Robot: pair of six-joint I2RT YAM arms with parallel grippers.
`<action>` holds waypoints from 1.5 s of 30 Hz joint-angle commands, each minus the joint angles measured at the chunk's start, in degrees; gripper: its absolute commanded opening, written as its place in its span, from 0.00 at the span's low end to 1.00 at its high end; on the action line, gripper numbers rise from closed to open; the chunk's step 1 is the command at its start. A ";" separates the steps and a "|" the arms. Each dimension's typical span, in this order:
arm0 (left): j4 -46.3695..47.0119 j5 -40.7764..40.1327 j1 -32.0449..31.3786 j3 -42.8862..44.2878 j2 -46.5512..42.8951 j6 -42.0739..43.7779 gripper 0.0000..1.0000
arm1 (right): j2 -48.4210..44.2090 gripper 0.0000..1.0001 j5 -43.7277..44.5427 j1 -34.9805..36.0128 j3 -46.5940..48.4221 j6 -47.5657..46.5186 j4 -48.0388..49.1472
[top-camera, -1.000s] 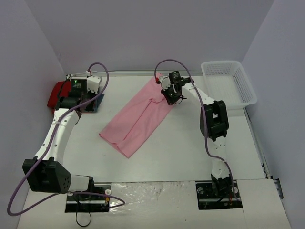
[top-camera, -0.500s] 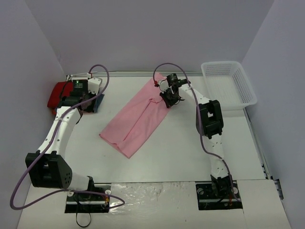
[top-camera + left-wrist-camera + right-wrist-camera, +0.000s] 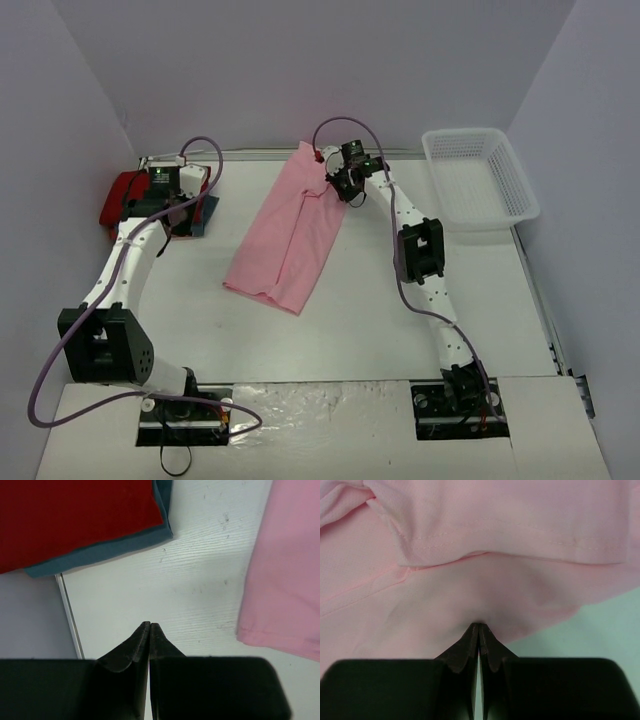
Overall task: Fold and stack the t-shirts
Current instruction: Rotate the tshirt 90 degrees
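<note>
A light pink t-shirt [image 3: 288, 228] [image 3: 495, 540] lies folded lengthwise as a long strip across the table's middle, running from the back edge down toward the front left. My right gripper [image 3: 330, 186] [image 3: 479, 626] is at the strip's far end, shut on a pinch of the pink cloth. A bright red t-shirt [image 3: 120, 196] [image 3: 75, 520] rests on a teal-blue t-shirt [image 3: 207, 213] [image 3: 100, 555] at the far left edge. Just in front of that stack, my left gripper [image 3: 188, 218] [image 3: 150, 625] hovers over bare table, shut and holding nothing.
A white mesh basket [image 3: 480, 178] stands at the back right corner. The back wall runs close behind the pink shirt's far end. The table's left edge strip [image 3: 67, 615] lies beside my left gripper.
My right gripper has moved left and toward the back wall, dragging the pink shirt's far end with it, so the strip has swung more upright. The left arm shifted only slightly.
</note>
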 commanded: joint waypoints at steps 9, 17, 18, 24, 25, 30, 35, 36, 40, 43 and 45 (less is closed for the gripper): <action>-1.23 -0.60 0.99 1.21 1.35 -0.58 0.02 | 4.46 0.03 15.79 -0.53 -0.15 -5.46 13.91; -1.67 2.03 0.99 0.08 -0.58 -1.46 0.02 | 3.85 0.06 22.83 -1.15 -3.93 -6.16 15.50; -1.50 2.12 0.99 -0.36 -1.11 -1.55 0.02 | 3.67 0.06 22.48 -1.67 -5.06 -6.07 15.59; -0.79 2.56 0.99 -1.68 -2.87 -1.55 0.02 | 4.20 0.05 21.42 -2.73 -4.29 -6.16 15.50; -0.79 2.82 0.99 -1.68 -2.87 -1.55 0.02 | 4.29 0.05 21.33 -2.73 -3.50 -6.25 15.59; -0.79 4.40 0.99 -1.68 -2.43 -1.73 0.02 | 3.68 0.03 22.38 -2.12 -2.70 -7.39 16.03; -0.62 8.79 0.91 -1.16 -3.48 -1.03 0.02 | -7.38 0.00 21.51 -1.94 -13.81 -6.34 23.64; 0.17 9.24 0.99 -1.16 -4.62 -0.94 0.03 | -10.01 0.00 21.16 -1.85 -16.30 -5.82 24.98; 0.53 10.12 0.64 -0.72 -5.68 -0.32 0.24 | -20.48 0.00 19.31 -0.89 -20.45 -4.23 25.70; 0.26 10.56 -0.06 0.07 -6.12 0.82 0.31 | -26.98 0.04 18.79 0.08 -24.05 -3.35 25.61; 0.26 11.00 -1.54 0.34 -7.08 2.57 0.35 | -32.76 0.08 18.35 0.78 -28.86 -2.56 25.35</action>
